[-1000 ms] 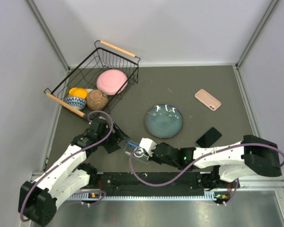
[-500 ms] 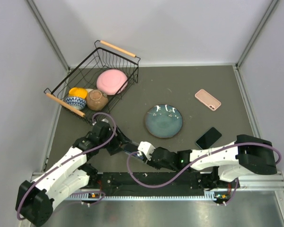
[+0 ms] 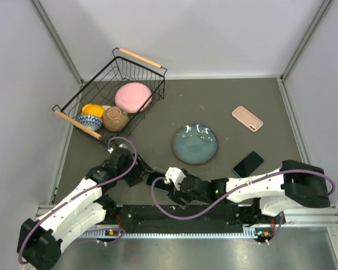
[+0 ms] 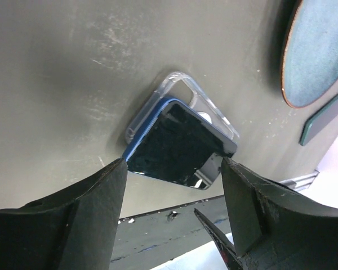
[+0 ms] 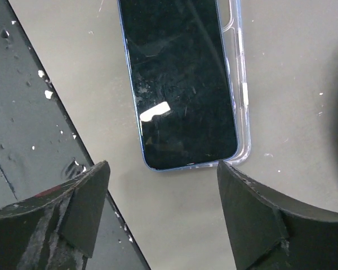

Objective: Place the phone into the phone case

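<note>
Right between my left fingers lies the blue phone (image 4: 177,149). It rests on top of the clear case (image 4: 187,95) but is turned a little, so the case peeks out past it. My left gripper (image 4: 173,166) is spread wide and holds nothing. My right gripper (image 5: 162,166) is spread wide too, with the phone just in front of it. I think the phone is not snapped in yet. I should line up the edges first. Then I should push down softly on the corners, so the case does not slide.
</note>
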Robot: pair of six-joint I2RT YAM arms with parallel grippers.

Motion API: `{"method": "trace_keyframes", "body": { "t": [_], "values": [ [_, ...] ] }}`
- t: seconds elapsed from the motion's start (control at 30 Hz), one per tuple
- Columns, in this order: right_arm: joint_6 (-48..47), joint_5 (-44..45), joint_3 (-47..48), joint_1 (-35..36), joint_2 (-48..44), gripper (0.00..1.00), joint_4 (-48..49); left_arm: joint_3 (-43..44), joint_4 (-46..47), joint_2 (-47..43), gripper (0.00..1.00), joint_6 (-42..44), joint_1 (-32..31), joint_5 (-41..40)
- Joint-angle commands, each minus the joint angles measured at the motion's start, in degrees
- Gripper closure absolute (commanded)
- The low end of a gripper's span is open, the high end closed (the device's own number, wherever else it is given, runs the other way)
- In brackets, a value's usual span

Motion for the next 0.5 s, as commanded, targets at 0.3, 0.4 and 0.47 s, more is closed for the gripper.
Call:
{"method": "trace_keyframes", "body": {
  "t": [0.3,0.4,0.47],
  "values": [
    [-5.1,-9.8,10.5,-7.1,3.0,0.01,-2.6,3.9,-8.2,-3.9,0.21,2.1,-0.5,-7.1],
    [-7.7,-10.4,14.3,-7.7,6.4,0.01,-4.3,4.0,-8.6,-3.7,0.21,1.9,-0.5,-8.9],
    [-8.7,-12.9,16.1,-9.3,7.8,0.01,-4.3,3.9,-9.1,-3.6,0.22,1.2,-0.5,-9.6]
  ]
}}
